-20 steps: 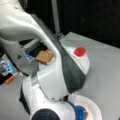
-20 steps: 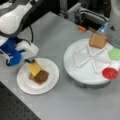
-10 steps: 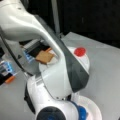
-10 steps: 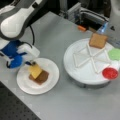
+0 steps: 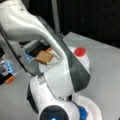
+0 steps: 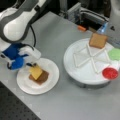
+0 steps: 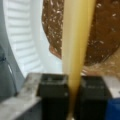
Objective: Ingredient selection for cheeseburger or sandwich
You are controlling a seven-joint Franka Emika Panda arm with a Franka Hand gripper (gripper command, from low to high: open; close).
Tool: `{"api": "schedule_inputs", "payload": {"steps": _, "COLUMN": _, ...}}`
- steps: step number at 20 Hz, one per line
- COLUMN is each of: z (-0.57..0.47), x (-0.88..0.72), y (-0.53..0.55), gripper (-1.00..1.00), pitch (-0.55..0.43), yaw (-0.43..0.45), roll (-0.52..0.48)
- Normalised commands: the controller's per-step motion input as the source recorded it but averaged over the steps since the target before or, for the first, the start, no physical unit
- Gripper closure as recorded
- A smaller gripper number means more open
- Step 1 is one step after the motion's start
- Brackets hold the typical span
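Note:
In a front view my gripper is shut on the yellow cheese square, holding it tilted just over the dark brown patty on the small white plate. The wrist view shows the cheese edge-on between the black fingers, with the patty and a tan bread edge beneath it on the plate. One tan-brown toast square lies in the far section of the round divided tray; this toast shows in both front views. The arm hides the gripper there.
On the divided tray a green piece and a red disc sit at a front view's right. The red disc also shows behind the arm. An orange item lies near dark equipment at the table's back.
The arm has shifted only slightly. The cheese stays in the gripper over the patty on the small plate.

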Motion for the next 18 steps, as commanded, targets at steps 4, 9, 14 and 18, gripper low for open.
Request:
{"api": "schedule_inputs", "payload": {"steps": 4, "z": -0.06, "x": -0.09, "y": 0.12, "gripper": 1.00, "pitch": -0.029, "yaw": 0.059, "roll": -0.234}}
{"api": "schedule_inputs", "payload": {"steps": 9, "z": -0.04, "x": -0.11, "y": 0.12, "gripper": 1.00, "pitch": -0.034, "yaw": 0.054, "roll": -0.233}}
{"api": "schedule_inputs", "payload": {"steps": 14, "z": -0.04, "x": -0.13, "y": 0.11, "gripper": 1.00, "pitch": -0.043, "yaw": 0.064, "roll": -0.231}}
{"api": "schedule_inputs", "payload": {"steps": 18, "z": -0.03, "x": -0.13, "y": 0.11, "gripper": 1.00, "pitch": -0.051, "yaw": 0.066, "roll": -0.229}}
